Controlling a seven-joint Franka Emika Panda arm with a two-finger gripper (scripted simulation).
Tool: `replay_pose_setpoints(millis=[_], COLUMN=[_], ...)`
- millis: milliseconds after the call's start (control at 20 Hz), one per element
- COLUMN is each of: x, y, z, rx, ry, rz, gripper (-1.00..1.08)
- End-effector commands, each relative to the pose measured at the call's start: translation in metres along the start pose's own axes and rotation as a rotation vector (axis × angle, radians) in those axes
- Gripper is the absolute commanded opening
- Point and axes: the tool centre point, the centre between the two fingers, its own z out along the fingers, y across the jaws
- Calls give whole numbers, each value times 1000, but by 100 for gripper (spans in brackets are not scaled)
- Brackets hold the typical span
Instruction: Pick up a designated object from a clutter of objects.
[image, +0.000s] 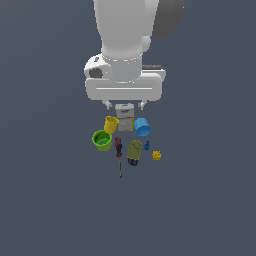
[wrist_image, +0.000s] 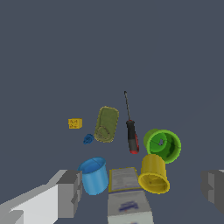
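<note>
Tiny dark-blue cone piece (image: 147, 146) sits mid-worktop btwn olive tin (image: 134, 151) & yellow block (image: 156, 155); end effector (image: 123, 105) above, jaws spread wide, empty.

Everything renders matt and smooth: the plastic-looking green cup (image: 102, 140) and yellow cup (image: 110, 124), the screwdriver (image: 119, 150) (thin metal-looking shaft), the printed, paper-like grey box (image: 124, 111).

The dark-blue cone (image: 147, 146) sits hemmed in: olive tin (image: 134, 151) just beside it, light-blue cup (image: 142, 127) near, yellow block (image: 156, 155) close on the exterior view's right. Open floor (image: 200, 200) surrounds the cluster; above the cone nothing blocks.
</note>
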Motion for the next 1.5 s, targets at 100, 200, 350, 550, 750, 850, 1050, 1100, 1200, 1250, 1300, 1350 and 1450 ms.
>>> replay_pose_setpoints(millis=[100, 200, 350, 550, 750, 850, 1050, 1100, 1200, 1250, 1300, 1350, 1450], x=[1, 1, 2, 3, 3, 3, 2, 1, 0, -1, -1, -2, -4], y=[-2, -4, -8, -14, -23, -27, -36, -39, -43, -46, -48, -50, -55], z=[6, 10, 19, 35, 54, 65, 86, 92, 102, 107, 113, 118, 128], rx=[-1, -2, -3, -6, -8, -10, -13, -13, -14, -15, -15, -16, -17], ry=[0, 0, 0, 0, 1, 1, 3, 3, 4, 4, 5, 5, 6], rz=[22, 39, 72, 131, 207, 248, 330, 350, 391, 411, 432, 452, 493], gripper=[100, 100, 100, 100, 100, 100, 100, 100, 100, 100, 100, 100, 100])
